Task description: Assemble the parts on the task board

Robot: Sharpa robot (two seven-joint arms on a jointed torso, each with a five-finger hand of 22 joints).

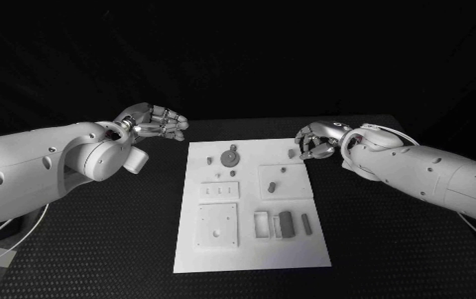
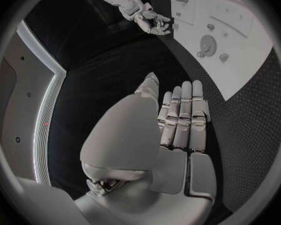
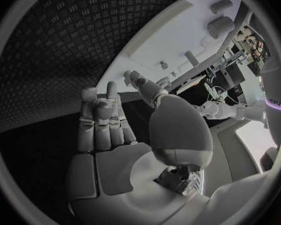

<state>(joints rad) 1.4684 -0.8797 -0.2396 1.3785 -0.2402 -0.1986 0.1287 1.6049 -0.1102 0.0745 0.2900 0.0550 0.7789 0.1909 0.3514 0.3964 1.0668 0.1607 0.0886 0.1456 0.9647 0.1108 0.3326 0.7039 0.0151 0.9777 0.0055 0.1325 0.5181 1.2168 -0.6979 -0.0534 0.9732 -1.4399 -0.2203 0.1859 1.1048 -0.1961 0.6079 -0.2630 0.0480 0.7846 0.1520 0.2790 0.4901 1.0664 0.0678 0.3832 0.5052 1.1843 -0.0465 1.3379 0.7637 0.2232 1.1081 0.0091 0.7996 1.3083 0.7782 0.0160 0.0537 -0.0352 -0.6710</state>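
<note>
Black table (image 1: pixel 119 244), white task board (image 1: pixel 298 251) at centre, grey parts (image 1: pixel 287 223) lying on it. Left hand (image 1: pixel 154 122) beside its far left corner, right hand (image 1: pixel 319 141) at its far right corner; both empty, fingers loosely curled apart.

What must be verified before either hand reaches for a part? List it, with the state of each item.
1. Left hand holds nothing: ok; it hangs over the black table, off the task board's far left corner.
2. Right hand holds nothing: ok; its fingers are curled at the board's far right edge.
3. Board lies flat between the two hands: ok.
4. Loose parts in sight: ok; the round part lies at the far end, the dark block at the near end.
5. Which slot each part fits: cannot tell.
</note>
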